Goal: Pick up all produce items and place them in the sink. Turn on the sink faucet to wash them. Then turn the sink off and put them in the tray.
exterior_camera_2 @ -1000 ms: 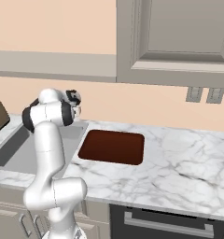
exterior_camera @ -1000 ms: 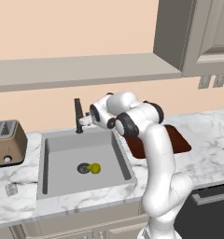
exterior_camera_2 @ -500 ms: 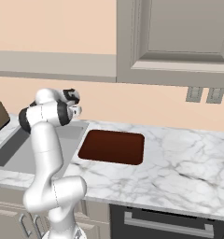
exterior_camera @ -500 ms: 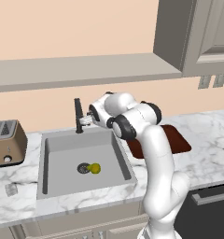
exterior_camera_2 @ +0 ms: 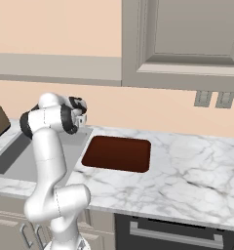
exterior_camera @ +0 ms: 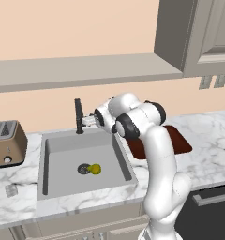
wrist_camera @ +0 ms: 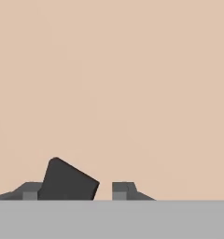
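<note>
While the small yellow roundish fruit [exterior_camera: 95, 169] lies beside the round dark drain of the grey rectangular sink [exterior_camera: 53, 145] | we see the two-finger gripper [exterior_camera: 89, 121], jaws narrowly parted, at the thin black angular faucet [exterior_camera: 78, 116] | no writing legible.

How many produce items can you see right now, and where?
1. A small yellow fruit lies on the floor of the sink, touching the right side of the drain. More could be hidden behind the arm or beyond the camera views.
</note>
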Motion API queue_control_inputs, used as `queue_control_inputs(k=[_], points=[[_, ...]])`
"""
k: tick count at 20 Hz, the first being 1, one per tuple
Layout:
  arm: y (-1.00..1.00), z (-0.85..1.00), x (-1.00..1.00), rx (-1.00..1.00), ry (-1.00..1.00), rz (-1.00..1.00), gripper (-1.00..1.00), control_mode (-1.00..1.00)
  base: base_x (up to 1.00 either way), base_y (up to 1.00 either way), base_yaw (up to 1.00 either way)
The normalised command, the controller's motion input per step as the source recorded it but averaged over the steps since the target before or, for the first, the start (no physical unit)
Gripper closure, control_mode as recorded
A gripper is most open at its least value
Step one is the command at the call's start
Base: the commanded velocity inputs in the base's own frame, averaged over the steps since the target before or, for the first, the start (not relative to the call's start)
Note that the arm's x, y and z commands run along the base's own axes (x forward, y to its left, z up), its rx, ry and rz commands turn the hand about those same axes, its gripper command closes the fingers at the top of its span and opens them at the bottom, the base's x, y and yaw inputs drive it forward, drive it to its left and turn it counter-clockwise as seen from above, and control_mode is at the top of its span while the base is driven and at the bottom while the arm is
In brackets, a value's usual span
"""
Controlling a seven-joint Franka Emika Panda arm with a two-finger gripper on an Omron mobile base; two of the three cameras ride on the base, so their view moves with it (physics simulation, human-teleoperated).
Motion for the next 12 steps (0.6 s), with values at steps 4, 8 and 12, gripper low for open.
queue_control_inputs(k=[4,8,12], points=[[-0.22,-0.20,-0.10,0.00,0.06,-0.11,1.00,-1.00,0.00,0.00,0.00],[0.04,0.00,0.02,0.00,0.03,0.00,1.00,-1.00,0.00,0.00,0.00],[0.29,0.00,0.03,-0.05,0.05,0.06,1.00,-1.00,0.00,0.00,0.00]])
